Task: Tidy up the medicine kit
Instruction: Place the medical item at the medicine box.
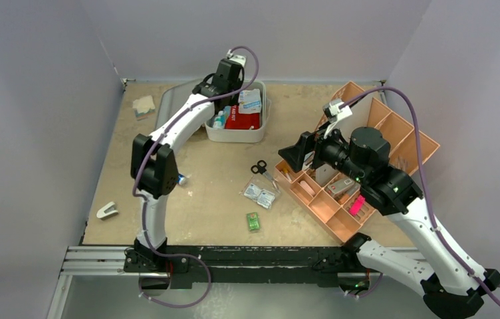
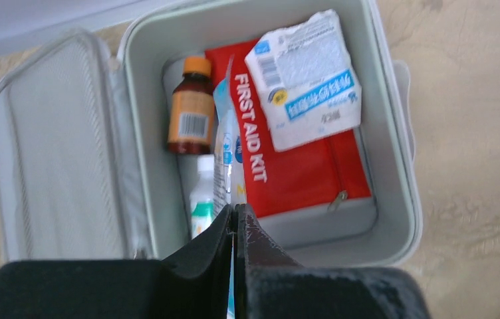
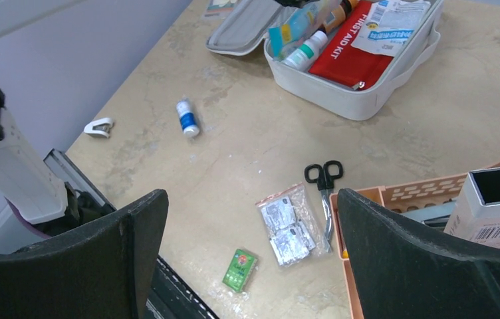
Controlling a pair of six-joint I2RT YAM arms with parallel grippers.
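The medicine kit (image 1: 235, 136) is lying open at the far middle of the table (image 1: 214, 199), its lid flat beside it, holding a red pouch (image 2: 300, 173) and a brown bottle (image 2: 191, 113). The left gripper (image 2: 235, 219) is pinching a thin blue packet (image 2: 224, 149) in the air above the kit. The right gripper (image 3: 252, 199) is hovering spread wide and empty beside the orange tray (image 1: 393, 126).

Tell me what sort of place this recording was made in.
Probably a robotics lab cell, not a clinic: a left arm and right arm mounted on a metal rail, plain walls boxing the table, an open medicine kit staged on it.
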